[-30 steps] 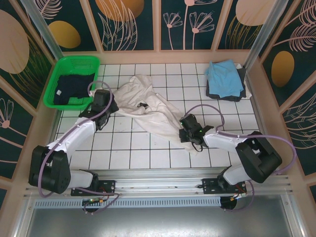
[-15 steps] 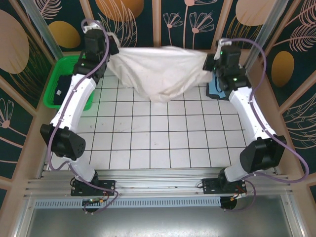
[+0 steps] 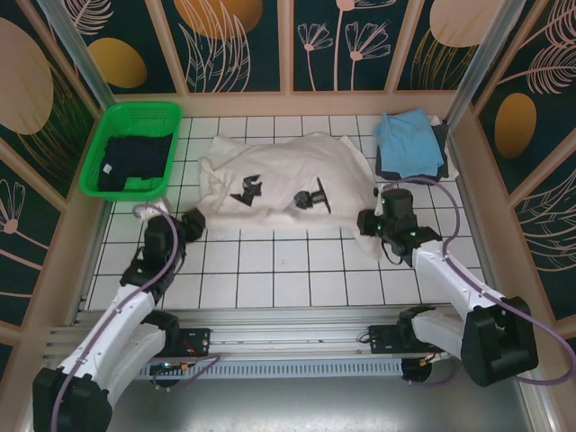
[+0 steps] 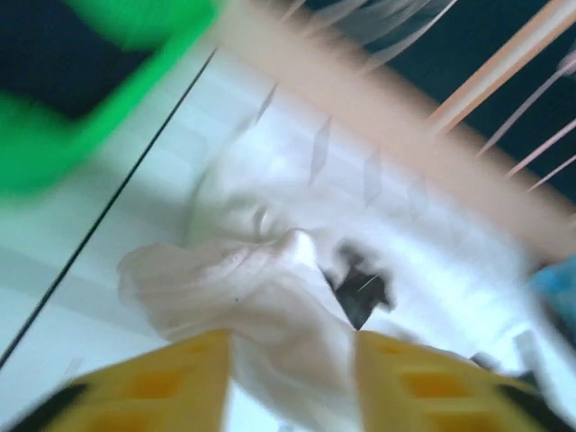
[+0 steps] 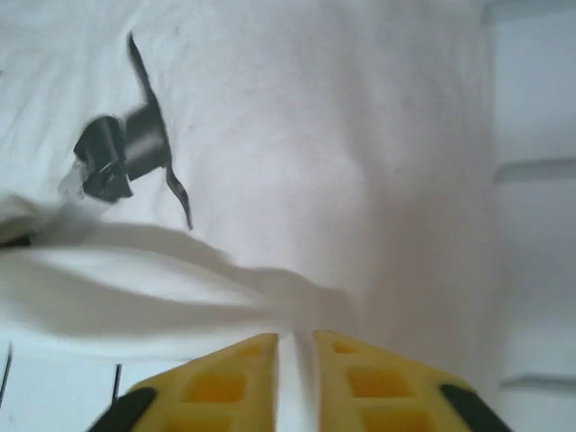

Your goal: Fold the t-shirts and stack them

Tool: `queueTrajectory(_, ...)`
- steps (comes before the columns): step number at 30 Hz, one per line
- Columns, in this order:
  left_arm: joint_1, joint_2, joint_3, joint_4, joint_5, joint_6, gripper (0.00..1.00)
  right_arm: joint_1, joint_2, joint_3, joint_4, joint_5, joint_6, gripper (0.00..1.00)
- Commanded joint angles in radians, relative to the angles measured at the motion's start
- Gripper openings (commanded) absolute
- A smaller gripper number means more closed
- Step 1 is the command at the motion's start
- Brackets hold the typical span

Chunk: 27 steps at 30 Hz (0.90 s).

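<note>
Spreading step ending, I judge: cream-white shirt point(image 3: 279, 175) is lying only partly spread at rear centre of the table point(image 3: 270, 270); left gripper point(image 4: 292, 344) is gaping wide, cloth loose between its jaws; right gripper point(image 5: 295, 344) is sitting nearly closed over cloth, grip unclear; next move is calling for fresh edge grips to fold.

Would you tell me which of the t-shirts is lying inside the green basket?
The dark navy t-shirt, in the green basket at far left. The cream-white one is partly spread on the table; the light blue one tops the dark grey one.
</note>
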Motion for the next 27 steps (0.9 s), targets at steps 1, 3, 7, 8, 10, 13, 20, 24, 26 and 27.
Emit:
queueTrajectory(1,0.005,-0.034,0.004,-0.001,-0.013,-0.139,0.74,0.018,-0.056,0.008,0.035,-0.039,0.098,0.34)
queueTrajectory(3,0.005,-0.002,0.032,-0.014,-0.033,-0.13,0.76,0.019,-0.068,0.007,0.044,-0.02,0.095,0.47)
queueTrajectory(7,0.005,0.161,0.131,0.006,-0.016,-0.057,0.76,0.011,-0.041,0.024,0.016,0.09,0.1,0.6)
queueTrajectory(8,0.005,0.226,0.168,0.009,0.003,-0.033,0.76,0.002,-0.027,0.024,0.012,0.112,0.104,0.6)
queueTrajectory(10,0.004,0.358,0.247,-0.004,0.028,0.005,0.74,-0.017,0.001,0.022,0.004,0.155,0.124,0.61)
queueTrajectory(13,0.004,0.541,0.352,-0.009,0.054,0.053,0.64,-0.049,0.045,0.019,-0.016,0.222,0.175,0.63)
queueTrajectory(20,-0.029,0.823,0.516,0.018,0.124,0.122,0.48,-0.126,0.031,-0.063,-0.006,0.264,0.264,0.61)
queueTrajectory(24,-0.073,0.976,0.611,0.024,0.118,0.128,0.44,-0.145,0.045,-0.089,-0.005,0.237,0.299,0.6)
queueTrajectory(26,-0.074,1.051,0.677,0.003,0.091,0.135,0.43,-0.148,0.05,-0.099,-0.004,0.229,0.315,0.61)
queueTrajectory(27,-0.073,1.087,0.711,-0.022,0.054,0.141,0.42,-0.148,0.048,-0.107,-0.001,0.226,0.32,0.62)
